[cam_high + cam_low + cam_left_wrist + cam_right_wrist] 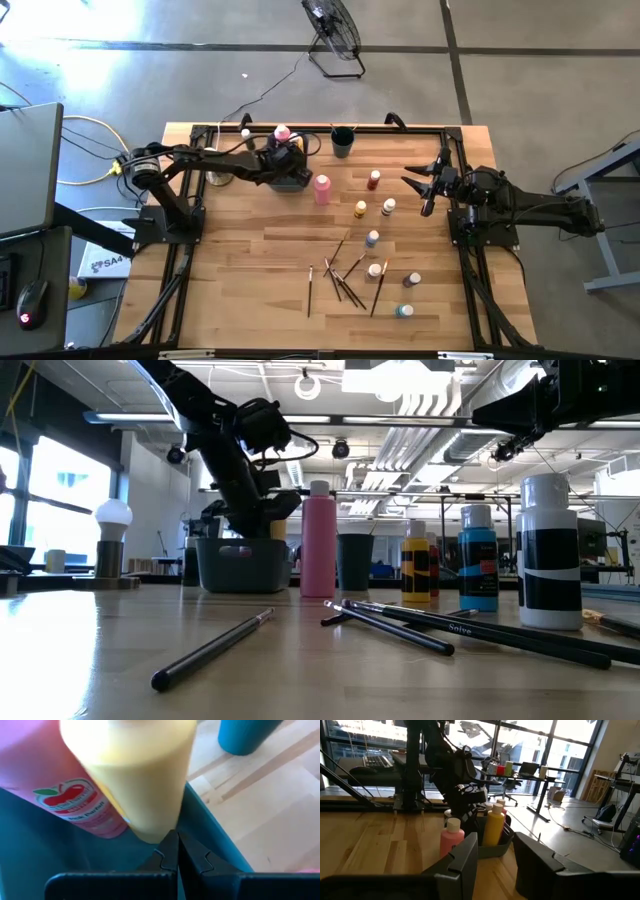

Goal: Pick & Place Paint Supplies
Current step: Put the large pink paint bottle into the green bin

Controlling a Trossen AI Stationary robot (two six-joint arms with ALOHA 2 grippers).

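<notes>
Hovering over the bin (pixel 290 182), the left gripper (pixel 176 851) is fully closed, holding nothing.

Between two dark, parted fingers (pixel 465 857) of the right gripper (pixel 496 862), a wooden table (pixel 375 837) stretches ahead. A pink bottle (pixel 452 839) stands just beside a dark bin (pixel 495 849) holding a yellow bottle (pixel 493 826). The left arm (pixel 455 775) reaches over the bin. Windows behind.

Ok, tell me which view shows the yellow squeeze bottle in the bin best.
The right wrist view: the yellow squeeze bottle stands whole in the grey bin. The left wrist view shows only its blurred body. The low view hides most of it, and the high view shows only its top past the left arm.
</notes>
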